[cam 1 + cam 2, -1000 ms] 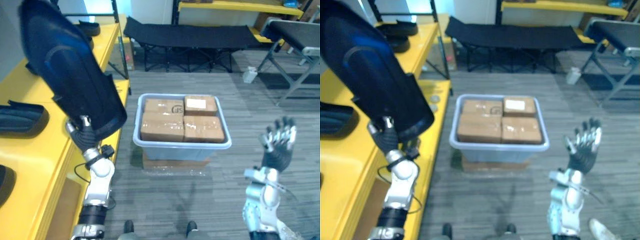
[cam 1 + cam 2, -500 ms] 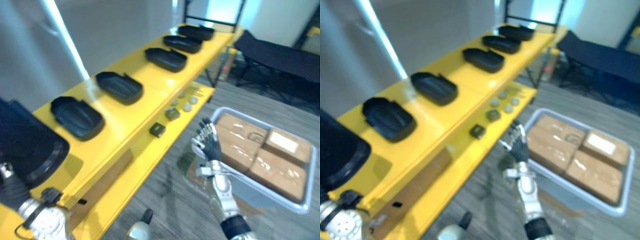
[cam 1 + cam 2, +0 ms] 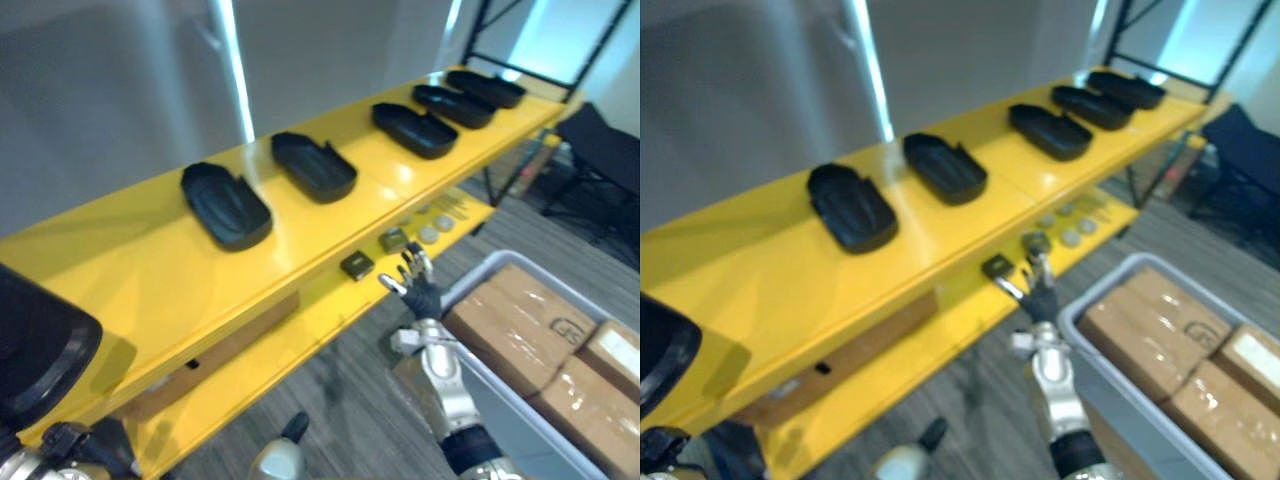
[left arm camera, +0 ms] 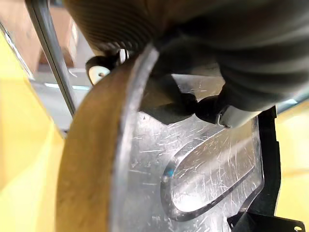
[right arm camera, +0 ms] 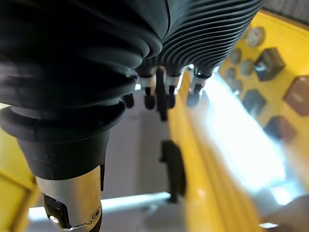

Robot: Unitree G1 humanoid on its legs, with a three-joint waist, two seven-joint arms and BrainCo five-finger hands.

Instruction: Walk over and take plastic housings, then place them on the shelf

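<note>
Several black plastic housings lie in a row on top of the yellow shelf point(image 3: 150, 270), among them one point(image 3: 226, 205) near the middle and one point(image 3: 314, 166) beside it. Another black housing point(image 3: 40, 345) hangs at the lower left, just off the shelf's near end. My left hand point(image 4: 251, 72) is shut on it, fingers point(image 4: 215, 108) curled over its rim and its scratched glossy inside point(image 4: 212, 169) facing the wrist camera. My right hand point(image 3: 418, 290) is raised with straight fingers, open and holding nothing, beside the lower shelf's edge.
On the lower yellow shelf lie small black blocks point(image 3: 356, 265) and round discs point(image 3: 432, 230). A grey bin point(image 3: 1100, 360) packed with cardboard boxes point(image 3: 520, 330) stands on the floor at the right. A black cot point(image 3: 610, 140) stands farther off.
The camera has swung from the bin onto the shelf, so the whole picture shifted. The held housing now shows low at the left. My right hand stays raised and open.
</note>
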